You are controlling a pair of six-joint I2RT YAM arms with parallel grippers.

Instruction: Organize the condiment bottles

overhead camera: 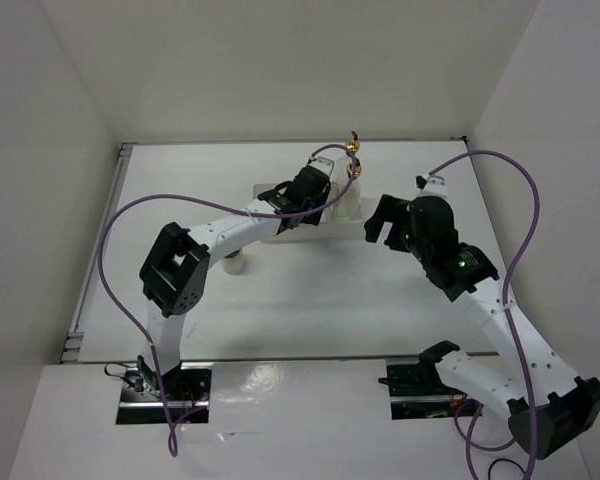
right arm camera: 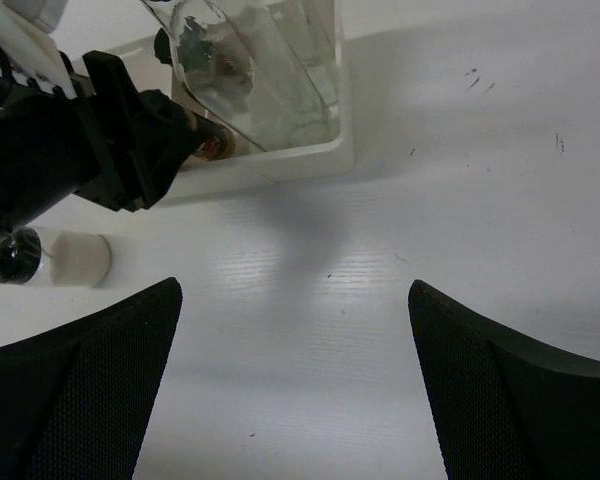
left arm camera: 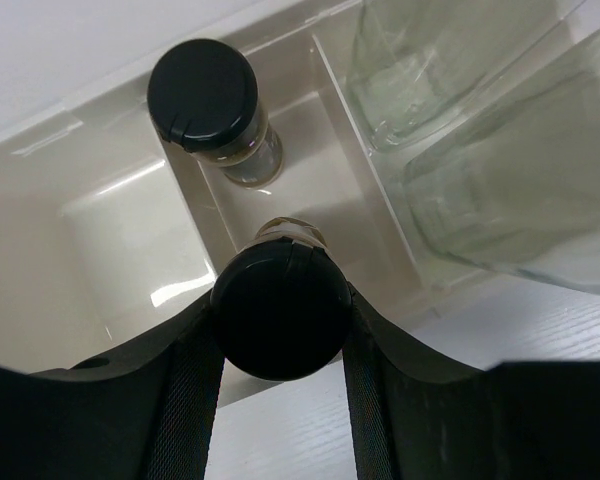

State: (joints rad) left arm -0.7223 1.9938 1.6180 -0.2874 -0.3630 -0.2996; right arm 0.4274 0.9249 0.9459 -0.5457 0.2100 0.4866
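The left gripper (left arm camera: pixel 280 345) clamps a dark jar (left arm camera: pixel 278 300) in a tray (left arm camera: pixel 110 230) slot, second jar (left arm camera: pixel 205 95) just behind, glass bottles (left arm camera: pixel 500 150) next door. The right gripper (right arm camera: pixel 295 390) gapes above the table (right arm camera: pixel 480 150), white jar (right arm camera: pixel 75 258) nearby.

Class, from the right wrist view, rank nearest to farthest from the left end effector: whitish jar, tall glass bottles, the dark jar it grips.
1. Dark jar: in its grip, at the tray.
2. Tall glass bottles: inside the tray, alongside.
3. Whitish jar: on the table, outside the tray.
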